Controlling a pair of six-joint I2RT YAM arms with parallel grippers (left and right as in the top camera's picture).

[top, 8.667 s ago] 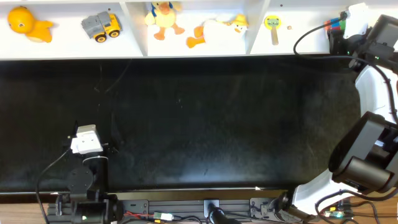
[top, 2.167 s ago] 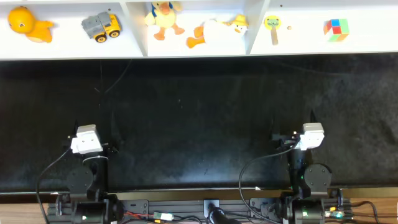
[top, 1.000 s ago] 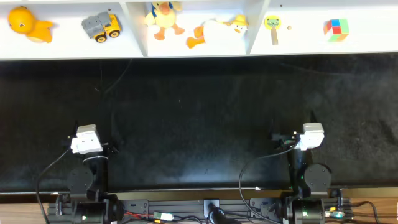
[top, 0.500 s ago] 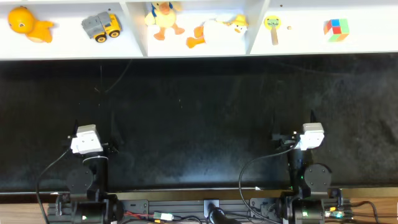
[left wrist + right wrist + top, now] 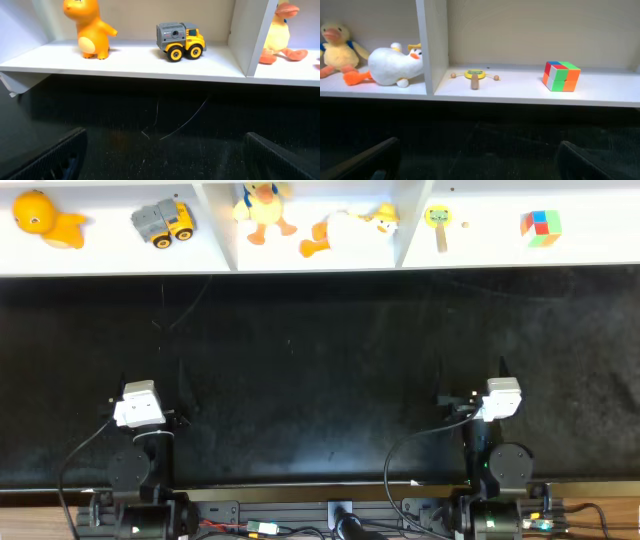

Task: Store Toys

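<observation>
**Toys on the shelf, both my grippers spread wide**

My left gripper [image 5: 137,402] sits well above the black mat [image 5: 320,370], close to its own base. Its two fingers [image 5: 55,155] are set far apart with only mat between them. My right gripper [image 5: 500,398] sits the same way on its side, fingers [image 5: 592,157] equally spread.

The toys are all in the white shelf [image 5: 320,262] along the far edge of the mat, well apart from both grippers. From my left gripper, the orange figure [image 5: 45,218] stands at 11 o'clock and the grey and yellow truck [image 5: 163,222] at 12, both in the left compartment. The yellow duck [image 5: 263,208] sits upright in the middle compartment, with the white duck [image 5: 350,228] lying on its side just beside it. From my right gripper, the small rattle drum [image 5: 438,220] lies at 11 o'clock and the coloured cube [image 5: 540,226] at 1, in the right compartment.
</observation>
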